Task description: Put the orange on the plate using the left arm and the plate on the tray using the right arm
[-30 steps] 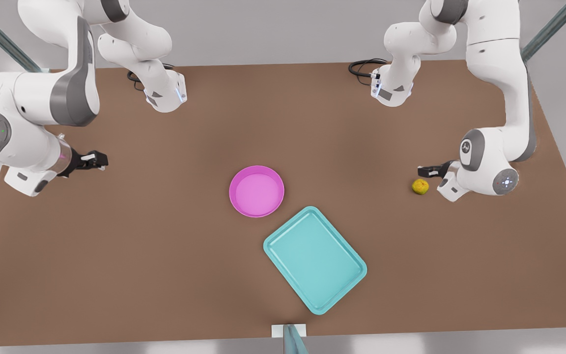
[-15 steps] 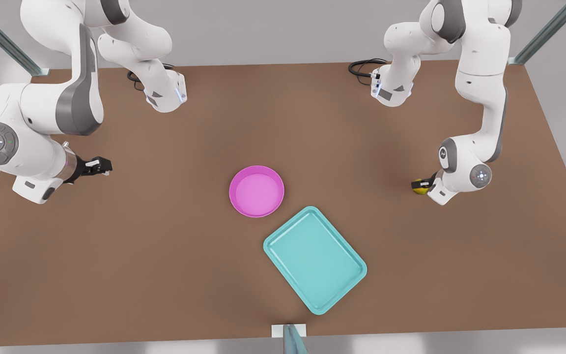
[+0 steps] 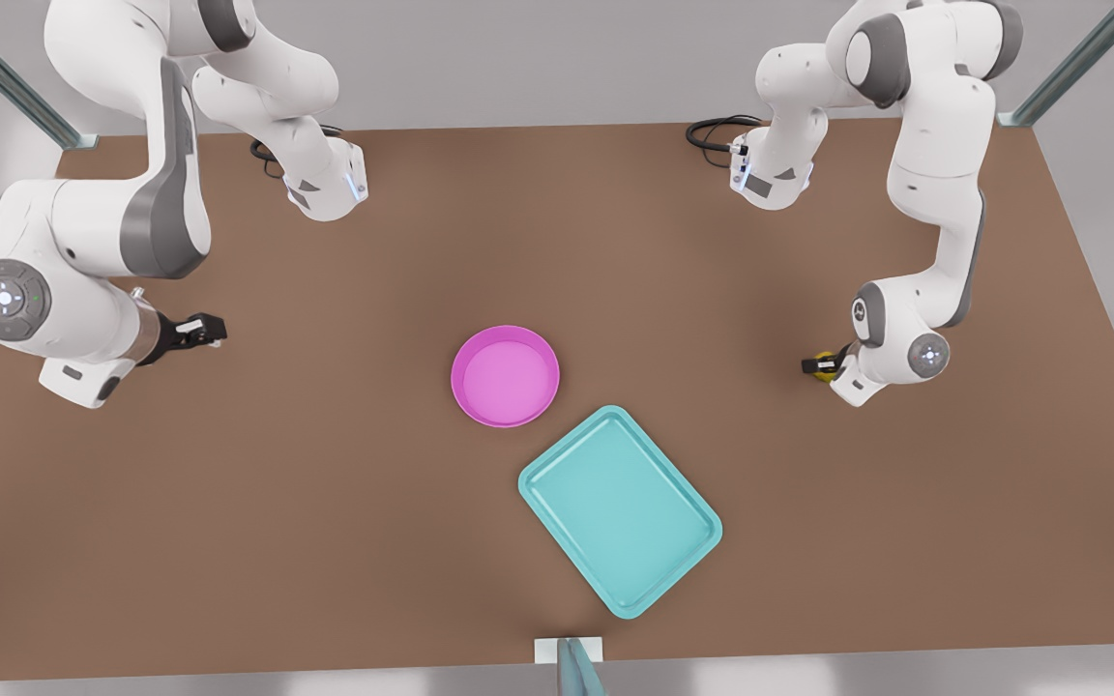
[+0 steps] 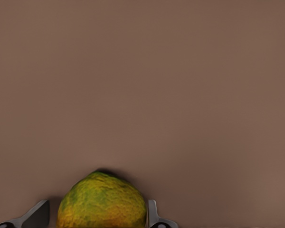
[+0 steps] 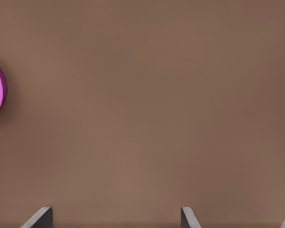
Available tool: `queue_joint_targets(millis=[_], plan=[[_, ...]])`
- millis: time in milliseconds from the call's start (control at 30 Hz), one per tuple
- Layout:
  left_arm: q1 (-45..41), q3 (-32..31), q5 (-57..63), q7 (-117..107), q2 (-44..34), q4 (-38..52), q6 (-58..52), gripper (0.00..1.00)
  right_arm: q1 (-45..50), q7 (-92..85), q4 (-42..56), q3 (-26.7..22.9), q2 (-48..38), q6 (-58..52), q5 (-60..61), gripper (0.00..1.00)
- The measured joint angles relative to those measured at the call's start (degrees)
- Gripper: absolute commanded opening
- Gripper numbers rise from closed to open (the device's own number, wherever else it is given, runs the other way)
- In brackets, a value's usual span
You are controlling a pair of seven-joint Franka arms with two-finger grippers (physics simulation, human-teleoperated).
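The left gripper [image 3: 820, 365] sits low over the table [image 3: 344, 503] at about 3 o'clock in the front view, its fingers [image 4: 153, 213] spread on either side of the orange [image 4: 102, 202]; one finger looks to touch the fruit, the other stands a little off it. The orange [image 3: 824, 371] rests on the table, mostly hidden by the gripper. The right gripper [image 3: 201, 331] hangs at 9 o'clock, well apart from everything, fingers [image 5: 189, 217] spread wide and holding nothing. The plate [image 3: 506, 375] lies near the centre, and the tray [image 3: 620, 509] lies just beside it toward 5 o'clock, turned at an angle.
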Motion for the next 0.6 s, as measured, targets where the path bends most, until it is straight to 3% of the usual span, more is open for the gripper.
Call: queue_joint_targets(millis=[33,100,333,433,533,600], plan=[[0.0,0.0,-0.01,0.08,0.07,-0.03,-0.03,1.0,0.0,-0.03,0.0,0.0,0.0,-0.01,-0.02,1.0],[0.0,0.0,0.04,0.16,0.12,-0.05,-0.09,0.69,0.0,-0.09,0.0,0.0,0.02,-0.08,-0.05,1.0],[-0.05,-0.02,0.4,-0.3,-2.65,0.47,-1.46,0.65,-0.09,-0.25,-0.08,0.0,0.17,-0.41,-0.01,1.0],[-1.89,-4.34,0.4,-1.4,-4.82,2.44,-2.9,0.67,-0.09,-0.3,-0.09,0.0,0.24,-0.49,0.0,1.0],[-13.82,-7.69,0.19,-4.56,-3.66,12.79,-6.64,0.67,-0.11,-0.33,-0.32,0.0,0.29,-0.47,0.0,1.0],[-24.96,-8.16,0.06,-8.19,2.29,27.04,-10.64,0.67,-0.11,-0.36,-0.7,0.0,0.42,-0.36,0.01,1.0]])
